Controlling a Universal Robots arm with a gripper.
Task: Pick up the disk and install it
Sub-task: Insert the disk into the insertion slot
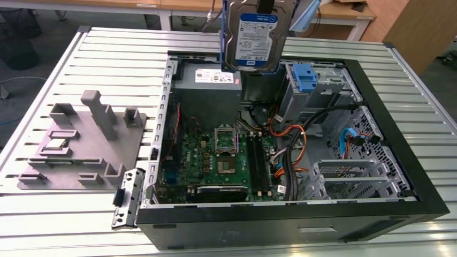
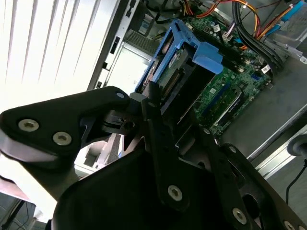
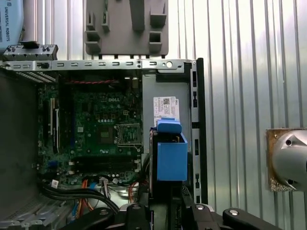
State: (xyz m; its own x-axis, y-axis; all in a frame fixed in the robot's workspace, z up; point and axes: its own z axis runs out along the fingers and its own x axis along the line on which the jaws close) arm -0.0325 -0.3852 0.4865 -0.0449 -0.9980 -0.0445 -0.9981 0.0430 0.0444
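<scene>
The disk (image 1: 255, 40), silver-grey with a white-and-blue label and blue rails, hangs upright above the back of the open computer case (image 1: 400, 160). My gripper (image 1: 266, 5) is shut on its upper end at the top edge of the exterior view. In the second wrist view the black fingers (image 2: 152, 103) clamp the disk (image 2: 175, 62) over the motherboard (image 2: 225, 91). In the first wrist view the disk (image 3: 171, 155) is seen end-on, held by the gripper (image 3: 165, 201) just inside the case wall, beside the grey box with a white sticker (image 3: 165, 108).
Inside the case are the green motherboard (image 1: 214, 155), a grey metal box (image 1: 207, 77), a tall blue latch (image 1: 305, 77), bundled cables (image 1: 300, 134) and a metal drive cage (image 1: 353, 176). A grey fixture plate (image 1: 78, 144) lies on the slatted table (image 1: 107, 53) at the exterior view's left.
</scene>
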